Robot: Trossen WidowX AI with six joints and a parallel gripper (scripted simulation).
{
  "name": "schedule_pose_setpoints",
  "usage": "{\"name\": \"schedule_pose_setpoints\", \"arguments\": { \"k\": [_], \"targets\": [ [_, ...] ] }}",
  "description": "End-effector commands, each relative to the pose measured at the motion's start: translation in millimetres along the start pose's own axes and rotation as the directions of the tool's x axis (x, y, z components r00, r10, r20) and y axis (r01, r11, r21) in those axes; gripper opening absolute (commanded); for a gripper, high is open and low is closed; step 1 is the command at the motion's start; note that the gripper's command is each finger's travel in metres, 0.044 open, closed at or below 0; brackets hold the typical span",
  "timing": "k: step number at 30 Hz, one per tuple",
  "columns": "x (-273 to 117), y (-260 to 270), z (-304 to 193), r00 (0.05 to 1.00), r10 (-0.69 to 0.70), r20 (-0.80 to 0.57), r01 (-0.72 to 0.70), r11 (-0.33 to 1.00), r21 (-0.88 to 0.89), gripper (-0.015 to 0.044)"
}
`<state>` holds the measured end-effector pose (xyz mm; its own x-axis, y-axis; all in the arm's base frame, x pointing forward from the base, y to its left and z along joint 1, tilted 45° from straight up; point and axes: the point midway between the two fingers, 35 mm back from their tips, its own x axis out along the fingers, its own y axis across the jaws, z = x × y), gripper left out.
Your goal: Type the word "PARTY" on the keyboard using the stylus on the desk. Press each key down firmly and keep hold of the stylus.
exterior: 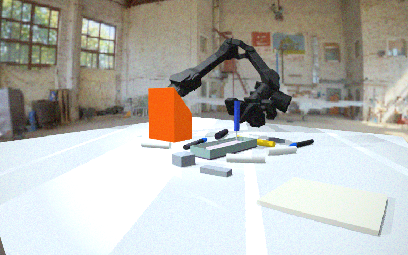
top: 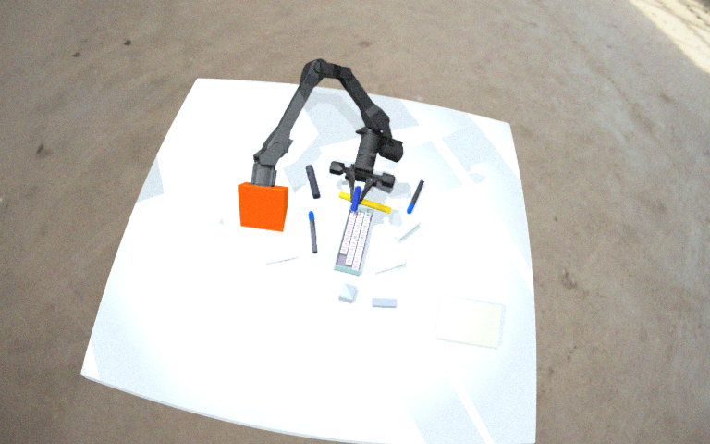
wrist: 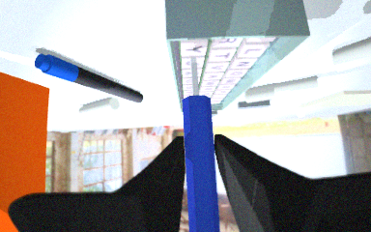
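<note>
Stylus (top: 356,196) (exterior: 237,115) (wrist: 199,164) stands nearly upright in the end effector (top: 356,201) (exterior: 237,121) (wrist: 198,141), whose fingers are only slightly apart, closed on its blue barrel. Its thin tip points down at the keyboard (top: 357,240) (exterior: 223,148) (wrist: 237,19), over the end with the Y key; whether it touches a key, I cannot tell. Just past that end lies a yellow stick (top: 379,207) (exterior: 265,142). Farther out, a black stick (top: 312,181) (exterior: 221,133) lies on the same side of the keyboard as one blue-capped pen (top: 313,232) (exterior: 195,143) (wrist: 97,81); another such pen lies on the opposite side. Beyond the keyboard's other end are a grey cube (top: 348,292) (exterior: 183,159) and a flatter grey block (top: 384,302) (exterior: 215,170). Well apart, a cream board (top: 470,322) (exterior: 326,204) lies flat on the desk (top: 235,339) (exterior: 150,210).
</note>
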<state>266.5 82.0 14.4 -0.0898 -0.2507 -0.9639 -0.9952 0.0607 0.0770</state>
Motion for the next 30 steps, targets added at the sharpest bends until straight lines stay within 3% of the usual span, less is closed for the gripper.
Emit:
{"name": "schedule_pose_setpoints", "arguments": {
  "k": [1,30],
  "targets": [
    [1.2,0.4,2.5,1.000,0.001,0.003,-0.001,1.000,0.004,0.0081],
    [3.8,0.4,6.9,1.000,0.001,0.003,-0.001,1.000,0.004,0.0081]
  ]
}}
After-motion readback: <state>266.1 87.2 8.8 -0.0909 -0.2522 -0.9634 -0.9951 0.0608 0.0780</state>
